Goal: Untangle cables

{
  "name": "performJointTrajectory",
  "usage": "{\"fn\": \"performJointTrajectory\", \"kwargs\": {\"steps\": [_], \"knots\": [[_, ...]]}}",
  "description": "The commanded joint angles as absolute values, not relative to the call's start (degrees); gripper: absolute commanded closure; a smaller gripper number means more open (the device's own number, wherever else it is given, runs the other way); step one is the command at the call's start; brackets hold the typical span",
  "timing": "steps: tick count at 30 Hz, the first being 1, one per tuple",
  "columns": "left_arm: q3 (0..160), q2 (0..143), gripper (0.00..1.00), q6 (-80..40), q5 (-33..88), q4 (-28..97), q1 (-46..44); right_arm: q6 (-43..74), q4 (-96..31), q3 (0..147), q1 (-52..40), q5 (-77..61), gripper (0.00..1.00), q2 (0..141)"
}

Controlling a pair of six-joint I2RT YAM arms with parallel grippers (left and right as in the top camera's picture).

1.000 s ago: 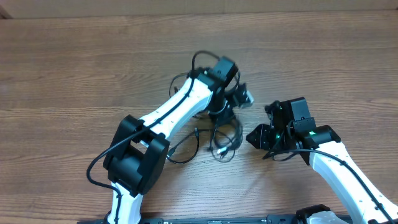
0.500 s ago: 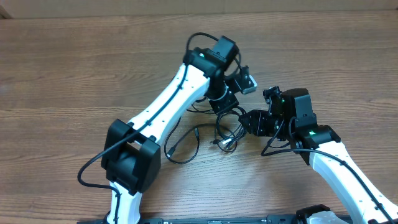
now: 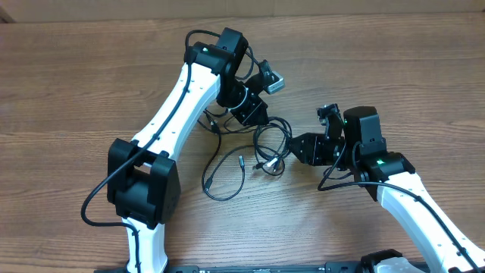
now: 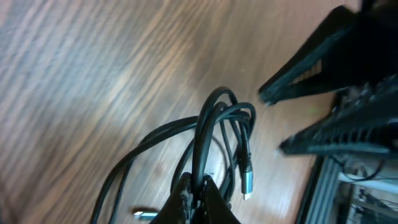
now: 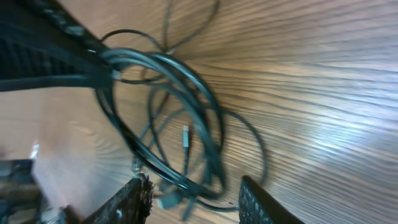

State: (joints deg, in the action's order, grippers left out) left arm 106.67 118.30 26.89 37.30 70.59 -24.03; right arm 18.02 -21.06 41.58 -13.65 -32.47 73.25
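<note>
A tangle of thin black cables (image 3: 258, 148) lies at the middle of the wooden table, with loose loops and silver-tipped plugs (image 3: 260, 164). My left gripper (image 3: 250, 114) is shut on a strand of the cables (image 4: 208, 134) at the bundle's far edge and holds it up; a silver-blue plug (image 4: 246, 182) hangs beside it. My right gripper (image 3: 294, 148) is open at the bundle's right edge. In the right wrist view its fingers (image 5: 193, 198) straddle the looped cables (image 5: 186, 118), which pass between them.
The wooden table (image 3: 91, 91) runs all round the arms. One cable loop (image 3: 223, 178) with a plug end trails toward the front left. The right arm's body (image 3: 409, 197) fills the front right.
My left gripper has risen with the cable strand. My right gripper has moved left to the bundle's right edge.
</note>
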Motion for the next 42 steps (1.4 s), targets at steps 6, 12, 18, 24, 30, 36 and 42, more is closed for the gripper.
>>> {"fn": "performJointTrajectory", "kwargs": {"steps": [6,12,18,24,30,36,42], "knots": [[108.2,114.2,0.96,26.1,45.1,70.7,-24.4,18.0,-20.6,42.8,-13.8,-34.5,0.71,72.9],[108.2,110.7,0.96,26.1,43.5,70.7,-24.3,18.0,-21.8,42.8,-13.8,-33.6,0.67,72.9],[108.2,109.9,0.96,26.0,36.4,73.3,-24.3,17.7,-23.0,42.8,-13.8,-33.6,0.52,72.9],[108.2,109.9,0.96,26.0,34.6,75.2,-24.3,17.7,-19.4,42.8,-13.8,-33.6,0.52,72.9],[108.2,109.9,0.96,26.2,39.6,75.2,-24.4,17.6,-16.1,42.8,-13.9,-34.6,0.53,72.9],[108.2,109.9,0.96,27.0,43.2,75.0,-24.3,17.5,-17.3,42.8,-13.9,-34.6,0.56,72.9],[108.2,109.9,0.96,27.0,43.3,74.7,-24.4,17.6,-17.3,42.8,-13.9,-36.2,0.75,72.9]]}}
